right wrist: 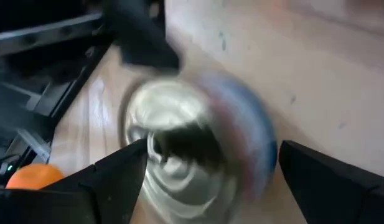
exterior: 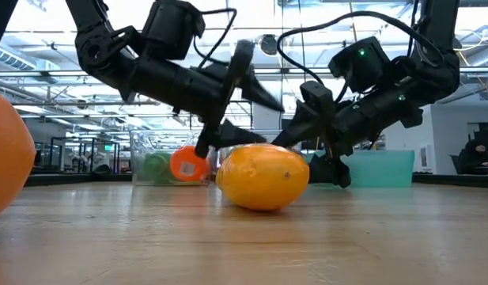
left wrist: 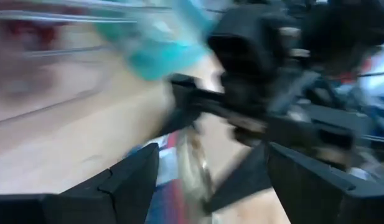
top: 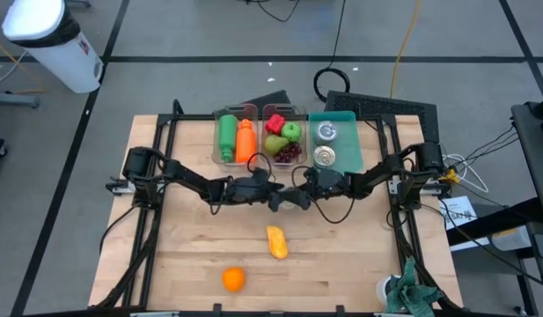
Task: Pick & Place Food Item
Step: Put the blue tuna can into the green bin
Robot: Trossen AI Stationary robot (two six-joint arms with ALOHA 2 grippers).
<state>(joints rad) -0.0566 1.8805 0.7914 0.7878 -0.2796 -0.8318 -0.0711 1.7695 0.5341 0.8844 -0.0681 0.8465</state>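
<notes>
A silver-topped can (right wrist: 198, 149) with a blue label sits at the table's middle, between my two grippers. The right wrist view shows its end face, blurred. My right gripper (right wrist: 210, 152) comes from the right (top: 304, 197), with one finger on either side of the can. My left gripper (top: 275, 197) faces it from the left, open, and the can (left wrist: 192, 171) shows in its gap (left wrist: 207, 163) without filling it. One left finger (right wrist: 142, 37) reaches the can's far rim; I cannot tell whether it touches. In the low view a yellow fruit (exterior: 263, 176) hides the can. My right gripper has the can between its two fingers (right wrist: 117, 177), which lie against opposite sides of its round wall (right wrist: 137, 134). It comes from the table's right, slanting a little downward, with the can's end face toward the wrist. Blur hides whether the can rests on the table.
The yellow fruit (top: 276, 241) and an orange (top: 233, 279) lie on the near half of the table. Along the far edge stand a clear bin with bottles (top: 235, 139), a clear bin with fruit (top: 283, 138) and a teal bin (top: 346, 119) with two cans. A green cloth (top: 414, 295) lies near right.
</notes>
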